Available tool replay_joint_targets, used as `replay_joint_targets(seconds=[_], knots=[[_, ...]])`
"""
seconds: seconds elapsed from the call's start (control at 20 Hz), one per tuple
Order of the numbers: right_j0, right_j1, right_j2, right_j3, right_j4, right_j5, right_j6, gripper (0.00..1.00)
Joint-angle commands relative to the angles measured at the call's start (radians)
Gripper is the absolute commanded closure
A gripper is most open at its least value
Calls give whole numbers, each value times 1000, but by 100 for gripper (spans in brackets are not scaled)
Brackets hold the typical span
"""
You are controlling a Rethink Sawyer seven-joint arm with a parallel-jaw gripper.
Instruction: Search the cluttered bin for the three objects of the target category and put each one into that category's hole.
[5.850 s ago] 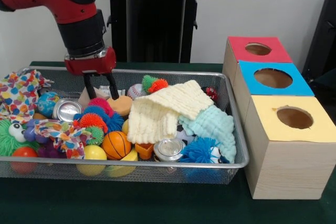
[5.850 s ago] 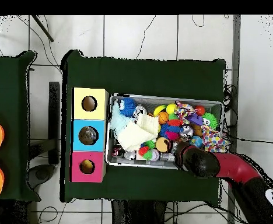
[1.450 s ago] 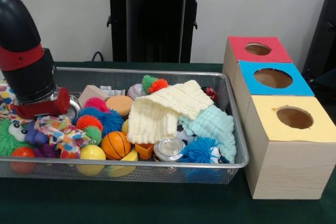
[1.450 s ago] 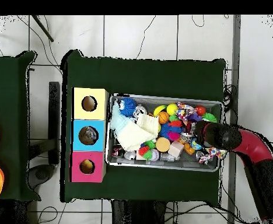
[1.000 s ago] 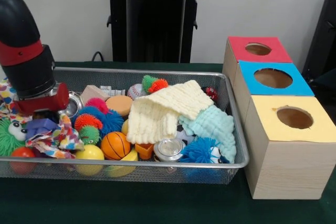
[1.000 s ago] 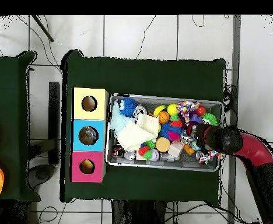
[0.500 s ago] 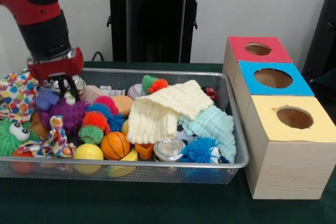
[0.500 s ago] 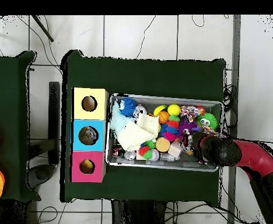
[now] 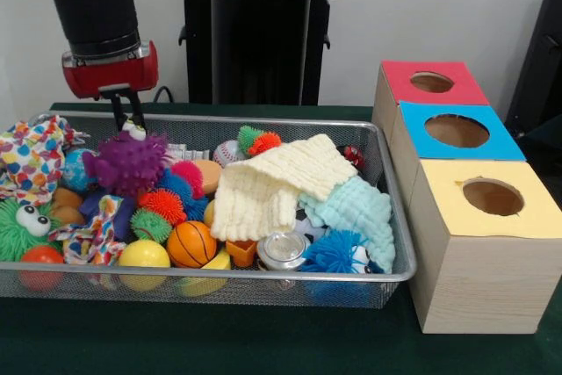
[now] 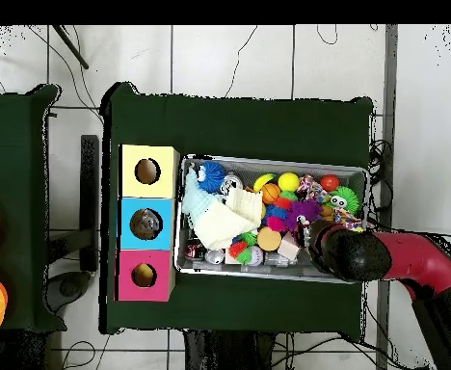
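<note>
Raised since the previous frame, the tool (image 9: 128, 118) hung clamped on the purple spiky toy (image 9: 129, 162) above the wire bin (image 9: 263, 275). Only the front view showed that grip. Three holed boxes stood alongside: red (image 9: 430, 82), blue (image 9: 457, 132), yellow (image 9: 493, 198).

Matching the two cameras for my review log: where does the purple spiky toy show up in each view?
Front view: the purple spiky toy hangs at the bin's left end, just under the gripper.
Overhead view: the same toy sits toward the bin's right end, beside the arm's black wrist.
Shared landmark: the yellow-topped box, at the opposite end of the wire bin.
</note>
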Motion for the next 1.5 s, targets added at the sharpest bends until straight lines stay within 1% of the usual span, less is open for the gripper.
replay_joint_targets(seconds=[0.05,0.5,0.6,0.7,0.85,1.05,1.1,1.15,1.25,1.35,1.45,1.5], knots=[[14,-48,58,63,27,7,-90,100],[3,-58,65,87,36,-10,-75,100],[-6,-61,70,105,42,-22,-69,100],[-11,-54,69,110,41,-33,-67,100],[-8,-34,68,95,30,-32,-85,100],[7,-16,33,65,26,-55,-28,100],[10,-11,24,58,25,-61,-14,0],[4,12,12,44,34,-78,11,0],[2,37,-39,15,43,-180,135,0],[-19,92,-53,-20,60,-238,163,0],[-14,112,-101,-50,71,-305,225,0],[5,108,-142,-66,66,-331,260,0]])
